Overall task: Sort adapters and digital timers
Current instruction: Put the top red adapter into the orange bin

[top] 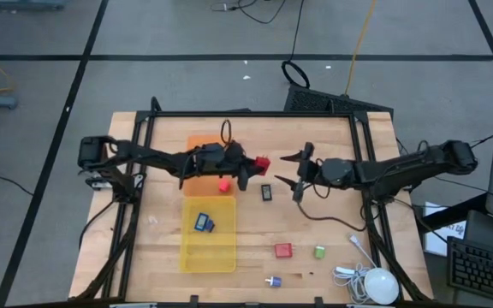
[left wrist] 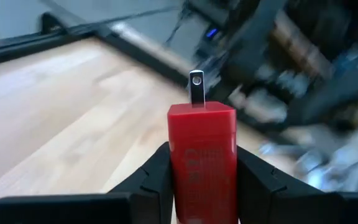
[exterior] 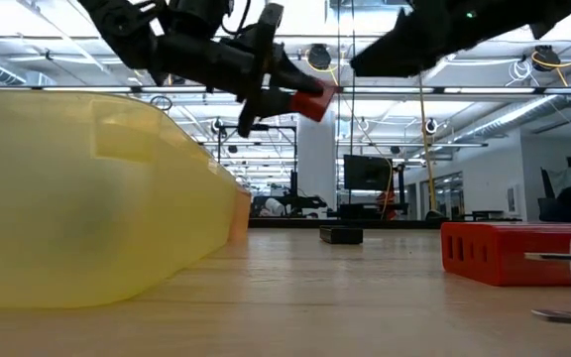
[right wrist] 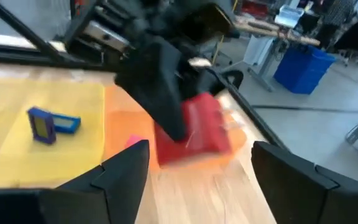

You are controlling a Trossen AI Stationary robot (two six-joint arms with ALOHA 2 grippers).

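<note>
My left gripper [top: 253,166] is shut on a red adapter [top: 263,163], held in the air beside the orange tray [top: 197,147]. A pink-red adapter [top: 224,184] lies in that tray. The yellow tray [top: 210,252] holds a blue digital timer [top: 204,223]. A black timer [top: 266,192] lies flat on the table. My right gripper [top: 294,174] hovers open just right of the held adapter, with nothing between its fingers [right wrist: 124,167]. My left gripper pinches the red adapter's two side faces [left wrist: 178,163] between its two fingers. The fingers come nearly level from the table's left. The adapter's metal prong [left wrist: 196,91] points away from the gripper. The adapter is lifted clear of the table [exterior: 310,102].
A red adapter [top: 282,250], a green one [top: 319,251] and a white-purple one [top: 272,281] lie near the front edge. A white round device [top: 380,285] with a cable sits at the front right. A dark cable [top: 332,219] trails across the table's right part.
</note>
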